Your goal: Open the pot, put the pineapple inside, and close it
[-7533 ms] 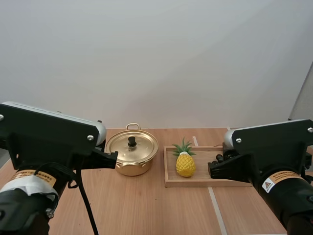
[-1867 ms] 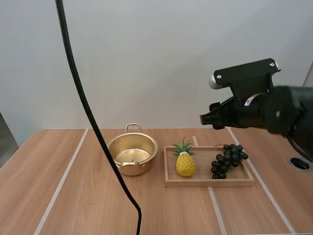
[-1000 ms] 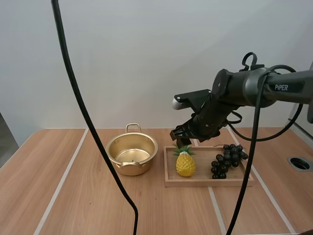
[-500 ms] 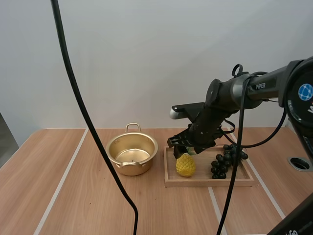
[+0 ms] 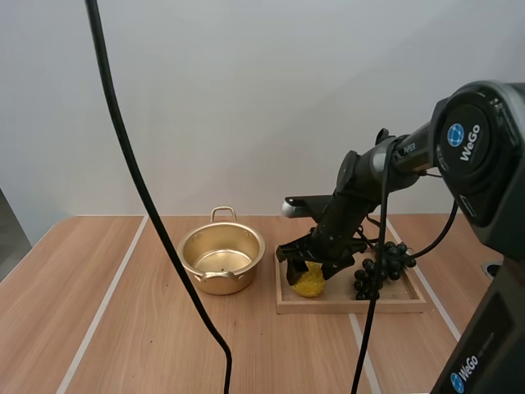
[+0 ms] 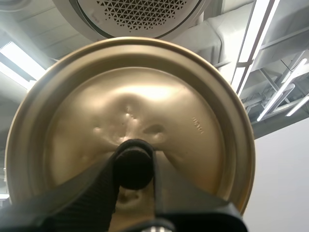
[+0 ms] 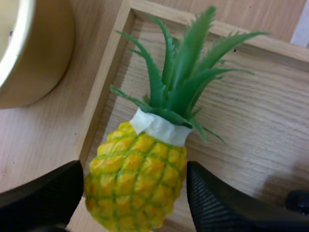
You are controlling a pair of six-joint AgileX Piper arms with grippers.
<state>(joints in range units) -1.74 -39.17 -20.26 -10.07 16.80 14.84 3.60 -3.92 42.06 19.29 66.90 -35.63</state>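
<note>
Pineapple [image 7: 140, 159]: in the wooden tray [image 5: 353, 306], at the end nearest the pot [image 5: 221, 283].
Right fingers [image 7: 212, 203]: spread, one on each side of the yellow body, below the leaves; not yet clamped.
Axis: the fruit's long axis runs base to leaves, and the fingers straddle it crosswise, so closing should catch the body.
Pot: open on the table [image 5: 164, 328], just beside the tray, to its left.
Left fingers [image 6: 91, 193]: clenched on the black knob [image 6: 133, 163] of the lid [image 6: 183, 121], held off the pot.
</note>
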